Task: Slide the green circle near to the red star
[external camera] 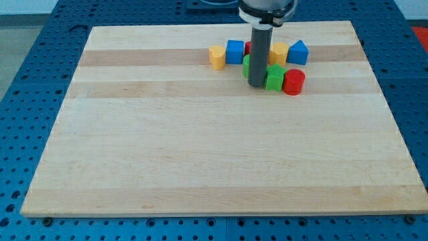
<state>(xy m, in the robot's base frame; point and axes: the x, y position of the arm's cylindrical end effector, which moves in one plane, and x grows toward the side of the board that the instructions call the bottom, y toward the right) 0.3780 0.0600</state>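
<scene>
A green block point(246, 65), rounded and likely the circle, peeks out at the left side of my rod near the view's top. A red block point(248, 47), mostly hidden behind the rod so its shape cannot be made out, sits just above it. My tip point(257, 86) rests on the board right beside the green circle's lower right, between it and a second green block point(275, 77) of jagged shape. A red round block point(293, 82) touches that second green block on its right.
A yellow block point(216, 57) and a blue square block point(235, 51) lie left of the rod. A yellow block point(279, 53) and a blue block point(298, 52) lie right of it. The wooden board point(200, 154) lies on a blue perforated table.
</scene>
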